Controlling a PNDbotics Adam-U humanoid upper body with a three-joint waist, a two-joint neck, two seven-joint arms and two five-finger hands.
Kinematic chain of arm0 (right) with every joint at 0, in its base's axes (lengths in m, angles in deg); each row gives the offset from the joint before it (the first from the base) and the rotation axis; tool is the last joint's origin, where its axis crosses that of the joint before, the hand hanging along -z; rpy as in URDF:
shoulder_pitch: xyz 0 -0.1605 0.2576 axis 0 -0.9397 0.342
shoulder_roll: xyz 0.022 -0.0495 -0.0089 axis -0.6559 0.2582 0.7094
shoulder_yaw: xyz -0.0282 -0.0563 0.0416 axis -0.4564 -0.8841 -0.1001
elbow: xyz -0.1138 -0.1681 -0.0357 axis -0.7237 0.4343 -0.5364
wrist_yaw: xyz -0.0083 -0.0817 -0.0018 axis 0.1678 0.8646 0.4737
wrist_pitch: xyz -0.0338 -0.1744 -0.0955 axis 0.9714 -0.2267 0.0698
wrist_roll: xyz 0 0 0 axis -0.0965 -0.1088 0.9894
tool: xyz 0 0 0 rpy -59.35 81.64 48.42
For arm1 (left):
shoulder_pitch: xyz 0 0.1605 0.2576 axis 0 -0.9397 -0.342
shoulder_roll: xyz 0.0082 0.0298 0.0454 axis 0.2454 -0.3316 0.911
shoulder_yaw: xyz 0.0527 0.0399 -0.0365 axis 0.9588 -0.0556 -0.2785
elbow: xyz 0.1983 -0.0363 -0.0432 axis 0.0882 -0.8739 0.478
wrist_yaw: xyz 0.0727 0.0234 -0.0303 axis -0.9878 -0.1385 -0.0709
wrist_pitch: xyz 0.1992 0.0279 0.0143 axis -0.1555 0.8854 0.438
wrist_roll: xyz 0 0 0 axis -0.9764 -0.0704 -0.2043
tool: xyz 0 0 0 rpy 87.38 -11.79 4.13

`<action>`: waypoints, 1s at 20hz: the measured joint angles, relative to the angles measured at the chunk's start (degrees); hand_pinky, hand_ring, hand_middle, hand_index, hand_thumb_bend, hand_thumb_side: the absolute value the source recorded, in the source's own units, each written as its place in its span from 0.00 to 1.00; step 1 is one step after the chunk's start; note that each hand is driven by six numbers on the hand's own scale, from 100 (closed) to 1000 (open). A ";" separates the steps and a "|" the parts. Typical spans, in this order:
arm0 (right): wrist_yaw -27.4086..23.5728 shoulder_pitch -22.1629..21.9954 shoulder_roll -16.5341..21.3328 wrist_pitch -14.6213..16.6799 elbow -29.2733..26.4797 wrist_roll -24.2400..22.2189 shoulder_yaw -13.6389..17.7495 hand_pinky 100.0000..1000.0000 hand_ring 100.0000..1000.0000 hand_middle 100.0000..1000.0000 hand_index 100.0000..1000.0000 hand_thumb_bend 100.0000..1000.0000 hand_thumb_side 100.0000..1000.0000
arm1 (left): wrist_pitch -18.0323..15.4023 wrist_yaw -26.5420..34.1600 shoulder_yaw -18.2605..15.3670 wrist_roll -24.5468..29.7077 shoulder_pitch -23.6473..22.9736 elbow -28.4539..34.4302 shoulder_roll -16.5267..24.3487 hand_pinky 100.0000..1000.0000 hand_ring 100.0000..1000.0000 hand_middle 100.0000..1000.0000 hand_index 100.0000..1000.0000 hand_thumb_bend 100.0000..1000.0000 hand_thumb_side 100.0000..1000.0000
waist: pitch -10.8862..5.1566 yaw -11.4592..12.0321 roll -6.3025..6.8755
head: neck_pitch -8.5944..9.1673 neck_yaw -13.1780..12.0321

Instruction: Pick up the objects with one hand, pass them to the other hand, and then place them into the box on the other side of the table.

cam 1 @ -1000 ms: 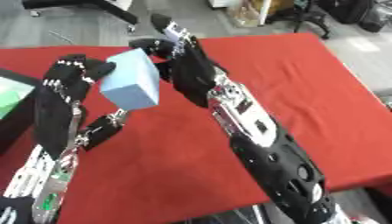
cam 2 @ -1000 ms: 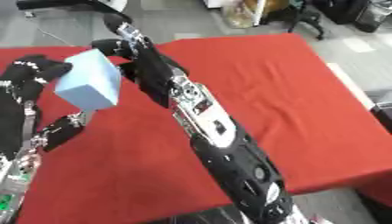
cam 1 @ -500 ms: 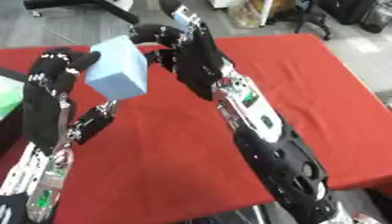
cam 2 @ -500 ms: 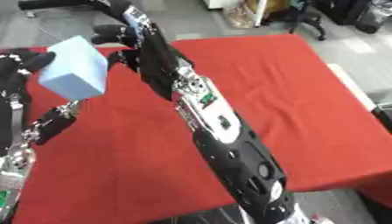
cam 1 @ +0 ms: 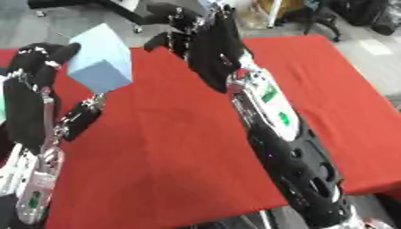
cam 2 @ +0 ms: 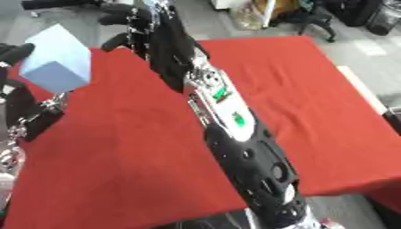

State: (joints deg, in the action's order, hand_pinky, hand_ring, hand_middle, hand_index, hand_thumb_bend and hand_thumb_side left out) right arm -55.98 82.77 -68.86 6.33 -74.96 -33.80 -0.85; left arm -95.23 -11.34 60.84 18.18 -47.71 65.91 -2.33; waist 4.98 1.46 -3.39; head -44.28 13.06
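Red cloth covers the surface [cam 1: 172, 147], which fills most of both frames, with grey floor and dark chair bases along the top edge. Across the middle, the robot's right arm [cam 1: 274, 120] runs from the lower right corner up toward the upper centre, black with silver and green-marked sections. Its right hand [cam 1: 184, 31] sits at the upper centre with fingers spread and slightly bent, holding nothing, a clear gap away from the block. At the left edge, the left arm [cam 1: 35, 147] rises from the lower left corner. A light blue block [cam 1: 100, 59], a cube tilted on one corner, is in the upper left, raised above the cloth. The left hand [cam 1: 43, 60] grips it from the left, fingers curled over its upper left edge.
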 measured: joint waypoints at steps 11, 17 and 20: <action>-0.66 -2.52 0.71 0.49 -2.62 2.93 2.96 1.00 0.58 0.74 0.80 0.27 1.00 | 5.43 2.43 -7.55 -2.36 -1.88 0.04 5.08 0.67 0.54 0.50 0.64 0.00 0.02 | -0.20 -0.02 0.83 | 0.00 -4.90; -0.14 -4.49 1.17 0.20 -2.58 3.08 3.55 1.00 0.58 0.73 0.80 0.25 1.00 | 11.11 3.13 -12.60 -1.02 -3.98 0.15 10.06 0.67 0.53 0.49 0.64 0.00 0.00 | -0.20 -0.61 2.16 | 0.00 -14.89; 0.36 -4.97 1.53 0.11 -2.29 2.99 3.57 1.00 0.57 0.73 0.80 0.25 1.00 | 13.82 4.05 -14.59 1.01 -5.65 -1.88 12.70 0.68 0.52 0.49 0.64 0.00 0.00 | -0.20 -0.81 2.93 | 0.00 -20.20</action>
State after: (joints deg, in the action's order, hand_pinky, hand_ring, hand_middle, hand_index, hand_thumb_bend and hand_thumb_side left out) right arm -55.62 77.79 -67.33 6.43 -77.25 -30.80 2.72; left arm -81.42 -7.29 46.25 19.19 -53.36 64.04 10.37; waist 4.78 0.64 -0.46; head -44.28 -7.14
